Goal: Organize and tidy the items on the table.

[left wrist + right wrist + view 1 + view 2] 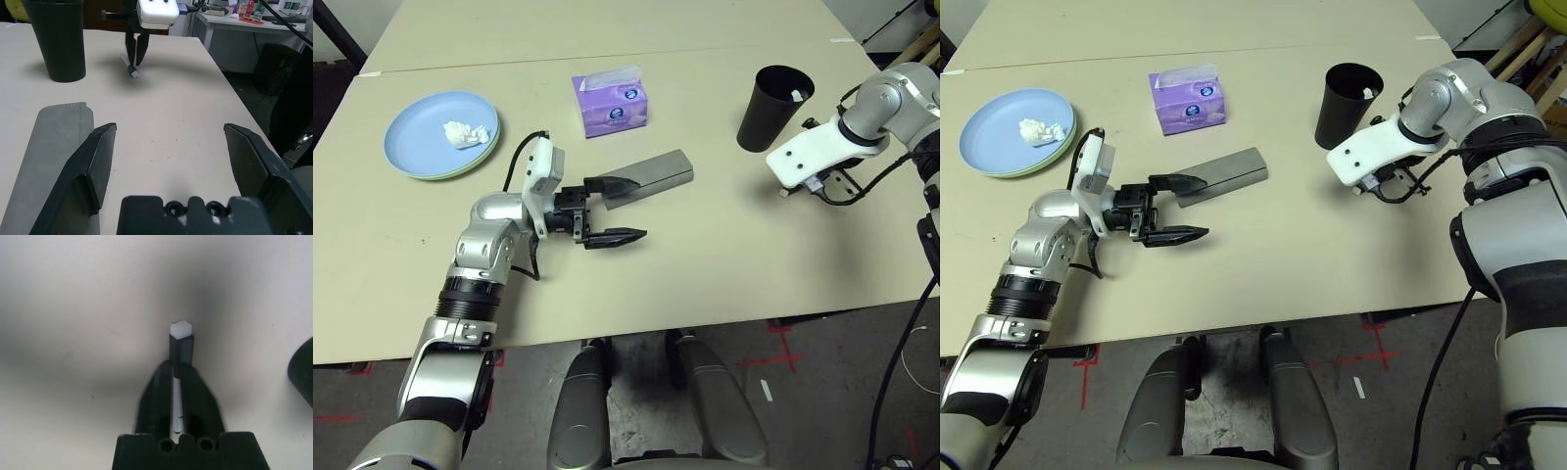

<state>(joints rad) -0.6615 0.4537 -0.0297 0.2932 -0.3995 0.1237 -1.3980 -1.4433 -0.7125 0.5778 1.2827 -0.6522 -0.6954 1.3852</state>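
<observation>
Right now the right end effector (177, 374) is pinched narrow over a pen (180, 340), pointing steeply down at the bench (705, 264) just beside the cup (771, 106). Pen is thin and white with a dark sleeve near its tip, and lies flat on the bench beneath the fingers. From the left wrist camera the same pen (131, 68) shows lying below the closed fingers at a slant.

Cup stands upright at the far right of the bench, with something small and white at its rim, possibly the other pen; too small to say.

Left end effector (628, 209) is wide, level, pointing to the robot's right, holding nothing. Its far finger (612, 183) overlaps the near end of the case (656, 172); contact can't be confirmed. Case is grey, oblong, lying flat mid-bench, running diagonally away toward the right.

A purple tissue box (612, 102) sits behind the case, apart from it, with a tissue poking up from the top.

Far left: blue plate (423, 125) stacked on a green plate (470, 169), only the green edge peeking out along the near side. Tissue wad (465, 133) lies on the blue plate, right of centre.
</observation>
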